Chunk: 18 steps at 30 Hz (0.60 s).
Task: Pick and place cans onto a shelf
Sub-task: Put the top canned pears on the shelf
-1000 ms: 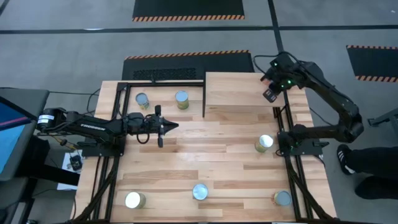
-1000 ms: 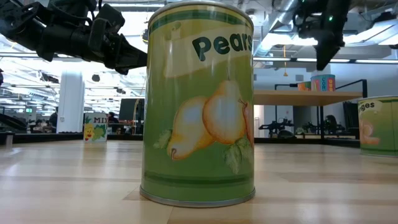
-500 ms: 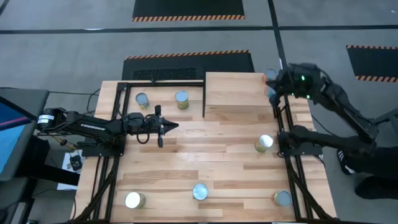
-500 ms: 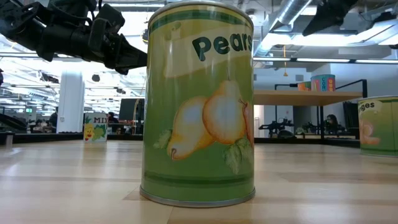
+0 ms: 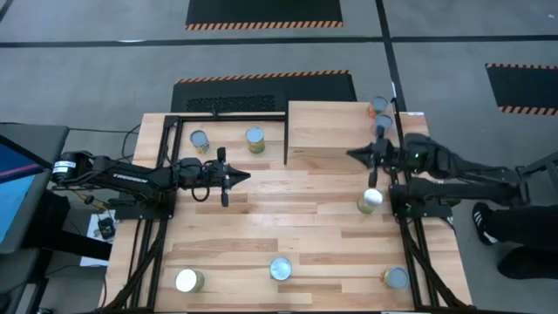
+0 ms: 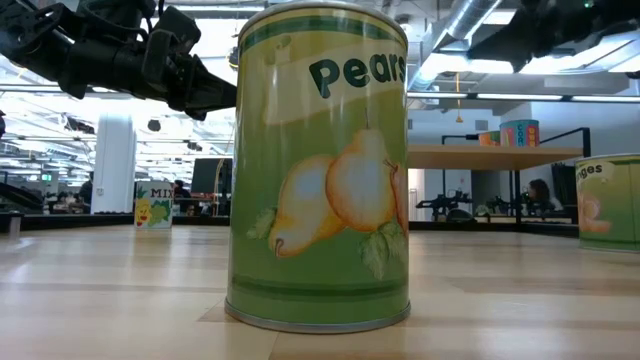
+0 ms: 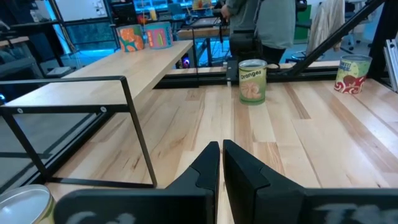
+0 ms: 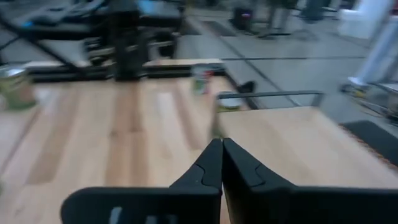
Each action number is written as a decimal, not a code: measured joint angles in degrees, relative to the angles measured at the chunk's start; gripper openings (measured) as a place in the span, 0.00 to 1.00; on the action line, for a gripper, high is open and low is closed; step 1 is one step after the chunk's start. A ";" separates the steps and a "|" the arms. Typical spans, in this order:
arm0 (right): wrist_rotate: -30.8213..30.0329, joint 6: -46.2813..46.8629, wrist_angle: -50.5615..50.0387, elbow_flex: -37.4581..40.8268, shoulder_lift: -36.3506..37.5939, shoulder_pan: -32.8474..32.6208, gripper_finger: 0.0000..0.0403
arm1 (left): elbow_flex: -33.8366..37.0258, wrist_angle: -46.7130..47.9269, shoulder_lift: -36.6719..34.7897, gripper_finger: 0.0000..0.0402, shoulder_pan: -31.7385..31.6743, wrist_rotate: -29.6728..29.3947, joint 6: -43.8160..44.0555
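Nearest the low camera, a pears can (image 6: 318, 165) is standing upright on the desk (image 5: 296, 227); overhead it sits at 6 o'clock, flanked by cans at 7 (image 5: 188, 280) and 5 (image 5: 395, 277). At mid-desk, the left tool (image 5: 228, 179) is hovering clenched and empty at 9 o'clock. The right tool (image 5: 370, 157) is hanging clenched and empty at 3 o'clock, just above another can (image 5: 370, 201). Farthest, the shelf (image 5: 334, 127) is carrying two cans (image 5: 379, 108) at its 1 o'clock corner; two more (image 5: 254, 139) are standing at 11.
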State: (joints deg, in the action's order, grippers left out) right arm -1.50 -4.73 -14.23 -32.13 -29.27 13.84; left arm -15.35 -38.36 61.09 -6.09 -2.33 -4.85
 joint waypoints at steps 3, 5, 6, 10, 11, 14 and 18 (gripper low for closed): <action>-4.38 0.74 0.09 0.40 -1.30 -5.99 0.08 | 0.00 0.07 0.00 0.03 0.00 0.00 -0.08; -9.89 2.53 -1.12 0.05 -2.75 -10.26 0.09 | 0.00 0.08 0.01 0.03 0.00 0.00 -0.86; -12.41 3.43 -2.11 -0.38 -3.57 -12.38 0.10 | 0.00 0.08 0.00 0.03 0.00 -0.02 -1.26; -19.89 10.73 -8.12 -3.00 -7.81 -19.90 0.11 | 0.00 0.08 -0.01 0.03 0.00 -0.04 -1.65; -21.19 12.81 -9.15 -3.34 -9.07 -21.44 0.11 | 0.00 0.08 -0.01 0.03 0.00 -0.04 -1.67; -22.64 16.88 -9.00 -3.51 -13.40 -25.43 0.12 | 0.00 0.06 0.00 0.03 0.00 -0.02 -1.67; -22.69 20.04 -4.31 -3.62 -20.56 -28.86 0.14 | 0.00 0.06 -0.01 0.03 0.00 -0.22 -2.07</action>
State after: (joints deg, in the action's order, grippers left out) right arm -24.19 15.31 -18.54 -35.75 -49.83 -15.02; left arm -15.35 -38.30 61.08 -6.09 -2.55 -6.92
